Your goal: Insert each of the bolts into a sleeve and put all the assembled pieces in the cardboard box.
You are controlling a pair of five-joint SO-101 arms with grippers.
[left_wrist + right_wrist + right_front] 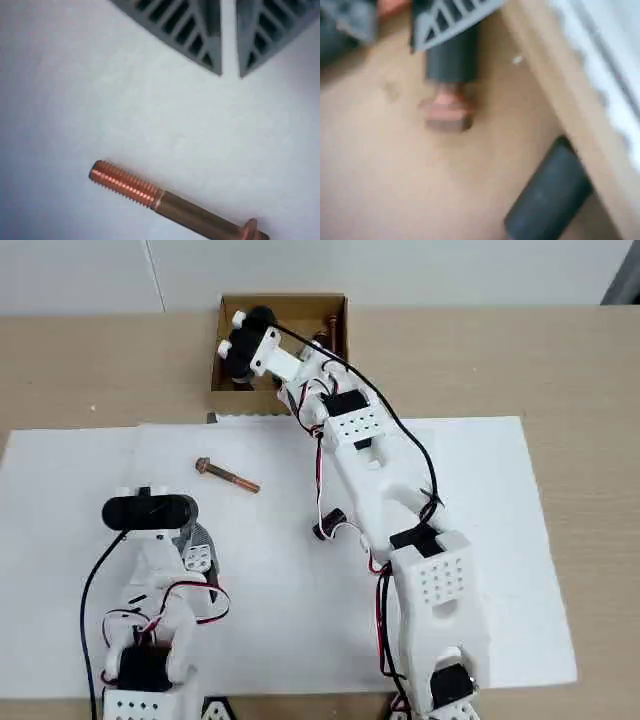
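Observation:
A copper bolt point(228, 476) lies loose on the white paper point(480, 540), and shows close up as a bolt point(175, 205) in the left wrist view. My left gripper point(230, 75) hangs just short of it, its grey fingers nearly together with only a thin slit and nothing between them. The cardboard box point(228, 315) stands at the table's far side. My right gripper point(243, 358) is down inside it. In the right wrist view, a dark sleeve point(452, 62) with a bolt head point(446, 115) poking out sits right under that gripper, over the box floor.
A second dark sleeve point(550, 197) lies on the box floor beside the box wall point(555, 90). Another bolt point(325, 335) leans in the box's right corner. The right arm point(370, 470) stretches across the middle of the paper.

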